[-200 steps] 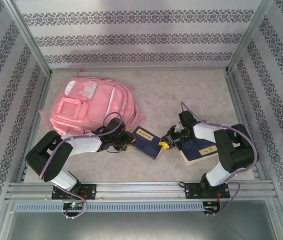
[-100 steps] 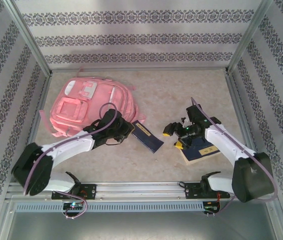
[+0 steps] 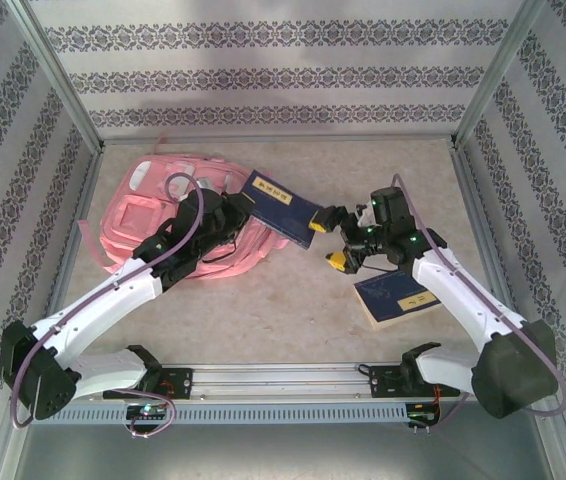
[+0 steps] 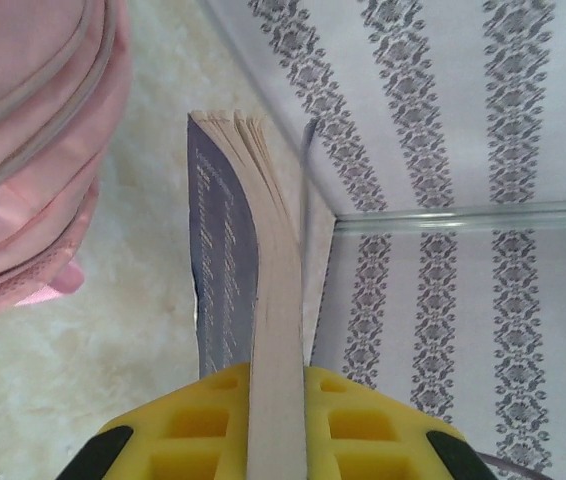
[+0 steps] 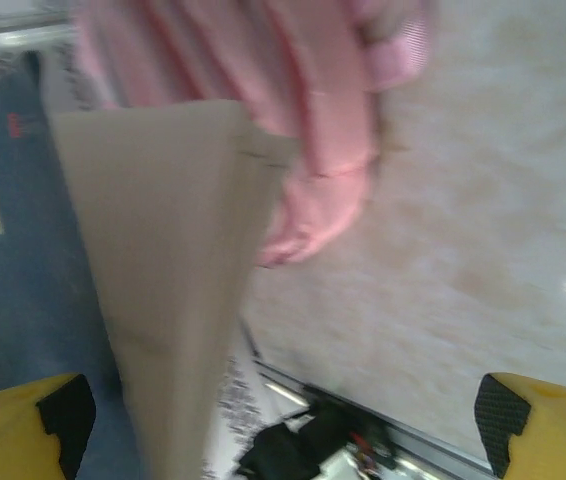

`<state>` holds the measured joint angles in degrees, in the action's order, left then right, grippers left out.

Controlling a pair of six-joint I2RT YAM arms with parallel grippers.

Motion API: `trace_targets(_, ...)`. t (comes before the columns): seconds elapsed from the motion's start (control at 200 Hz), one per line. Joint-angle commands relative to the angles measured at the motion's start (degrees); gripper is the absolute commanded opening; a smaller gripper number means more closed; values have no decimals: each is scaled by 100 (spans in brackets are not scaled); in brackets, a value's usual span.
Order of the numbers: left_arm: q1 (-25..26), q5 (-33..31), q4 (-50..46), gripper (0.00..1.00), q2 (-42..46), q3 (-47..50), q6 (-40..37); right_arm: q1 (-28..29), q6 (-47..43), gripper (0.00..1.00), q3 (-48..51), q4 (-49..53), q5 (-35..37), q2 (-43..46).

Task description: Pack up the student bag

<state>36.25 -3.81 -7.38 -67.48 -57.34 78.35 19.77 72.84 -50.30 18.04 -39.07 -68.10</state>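
Patterned-wall cell, beige bench (image 3: 293, 320). Student bag (image 3: 133, 215) lies back-left. Left fingers (image 3: 233, 210) clamp the blue book (image 3: 283, 203), raised at the bag's right edge. Right fingers (image 3: 331, 240) are wide and empty, just beside it. I read this as a handover. Next I need the right fingers to close on the book's free end.

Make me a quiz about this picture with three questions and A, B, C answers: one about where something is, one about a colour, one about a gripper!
1. The book lying flat is: A) by the right arm B) against the back wall C) at the left wall.
2. The backpack is: A) green B) pink C) black.
3. The right gripper is: A) open B) shut on a book C) shut on a strap.
Answers: A, it lies next to that arm; B, its fabric is pink; A, its yellow fingers stand wide apart.
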Motion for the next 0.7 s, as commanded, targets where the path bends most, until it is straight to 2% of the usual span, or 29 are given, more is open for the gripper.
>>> trace_targets(0.0, -36, -435, -27, 0, 213, -279, -123, 64, 1018, 97, -158, -992, 174, 358)
trace_targets(0.195, -37, -704, 156, 0, 374, -349, 73, 227, 1993, 95, 113, -2060, 740, 697)
trace_targets(0.535, -48, -850, 329, 0, 445, -701, 211, 1046, 2419, 98, -161, -2720, 1060, 284)
trace_targets(0.695, -43, -629, 385, 0, 460, -788, 427, 1212, 2633, 92, -89, -3407, 1323, 20)
